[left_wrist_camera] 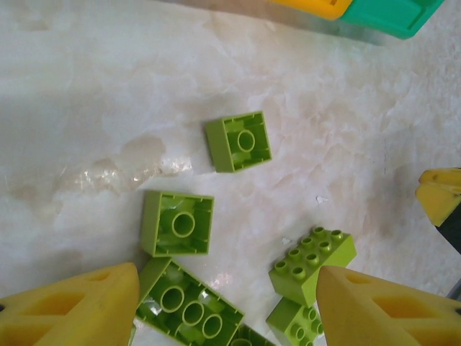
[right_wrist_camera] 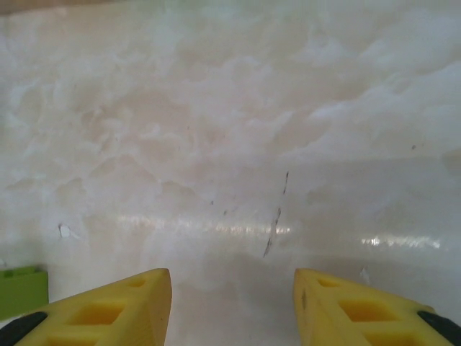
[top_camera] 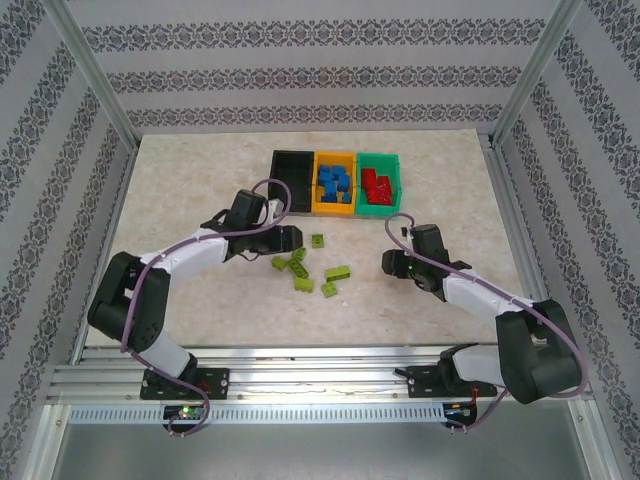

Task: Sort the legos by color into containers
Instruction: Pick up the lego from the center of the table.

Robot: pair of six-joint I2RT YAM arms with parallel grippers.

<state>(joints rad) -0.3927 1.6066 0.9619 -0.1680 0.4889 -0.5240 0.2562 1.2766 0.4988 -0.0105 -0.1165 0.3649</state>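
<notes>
Left gripper (left_wrist_camera: pixel 227 299) spread, lime legos (left_wrist_camera: pixel 189 311) on the table below; right gripper (right_wrist_camera: pixel 232 299) spread, empty.

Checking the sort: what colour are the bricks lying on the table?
Lime green bricks, clearest in left wrist view.

No legible text, labels, brands, numbers or signs are appearing on any surface in these views.

Open tabletop (top_camera: pixel 190 170) around lime legos (top_camera: pixel 297 262)
</notes>
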